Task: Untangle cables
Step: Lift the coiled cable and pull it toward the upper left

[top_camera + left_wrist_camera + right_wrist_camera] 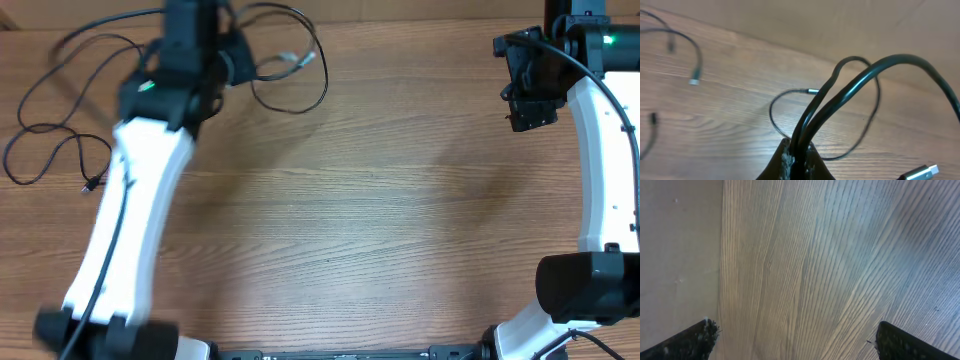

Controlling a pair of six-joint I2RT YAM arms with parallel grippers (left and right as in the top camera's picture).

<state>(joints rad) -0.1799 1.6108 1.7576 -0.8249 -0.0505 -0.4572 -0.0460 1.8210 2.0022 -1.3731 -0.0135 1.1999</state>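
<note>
- The cables (290,108) lie as loose black loops at the far left part of the table (380,220), spread around the head of the left arm.
- A doubled strand (900,58) is seen in the left wrist view rising from between the fingertips and arching over to the right.
- The left gripper (797,156) is closed tight on this doubled strand, with no gap visible between the jaws beyond the cord itself.
- A silver plug (921,172) shows at the lower right edge of the left wrist view; which cord it belongs to cannot be told.
- A thinner loop (772,117) lies flat on the wood behind the held strand, ending in a small metal tip (812,91).
- Another thin cord with a pale plug end (694,81) is seen farther left in that view, blurred.
- In the overhead view a separate strand lies at the left edge of the table, ending in a small dark plug (90,183), apart from the loops near the gripper.
- The left gripper is blurred in the overhead view, so its fingers cannot be made out there.
- The right gripper (530,105) is held at the far right of the table, well apart from all the cables.
- Its fingers (690,342) are spread wide, and nothing is held between them; only bare wood is seen below.
</note>
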